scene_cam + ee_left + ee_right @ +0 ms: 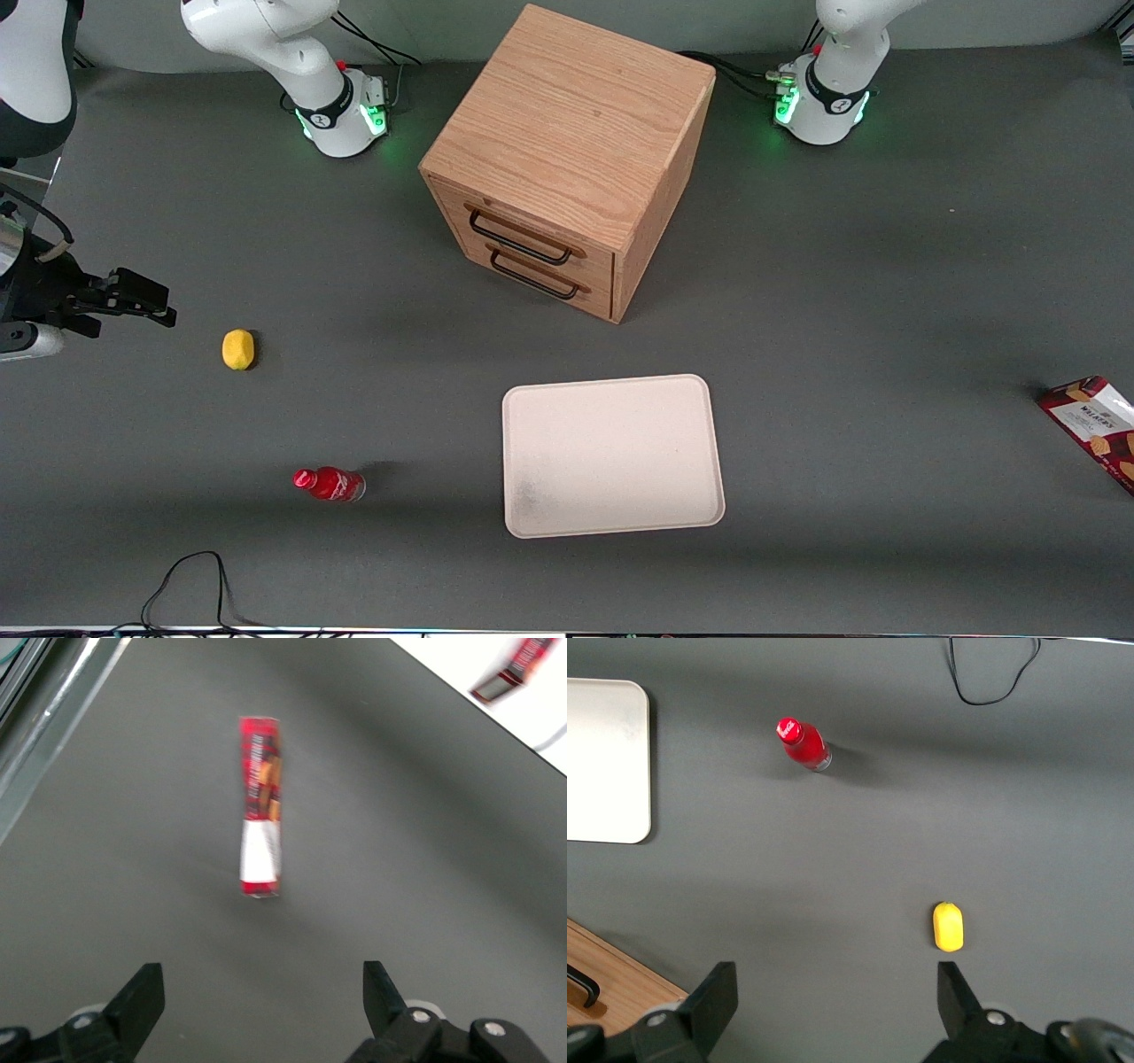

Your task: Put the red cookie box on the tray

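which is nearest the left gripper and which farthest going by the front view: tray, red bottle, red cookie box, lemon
1. red cookie box, at the working arm's end of the table; the wrist view shows the open left gripper hovering high above it.
2. tray, mid-table.
3. red bottle, toward the parked arm's end.
4. lemon, farther still toward that end.

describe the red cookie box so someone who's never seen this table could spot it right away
From the wooden drawer cabinet, come nearer the camera to the cream tray, then go to the working arm's end of the table. The red cookie box lies flat there, alone, with the open gripper above it. Unlike the small red bottle, it is long, narrow cardboard with a white label.
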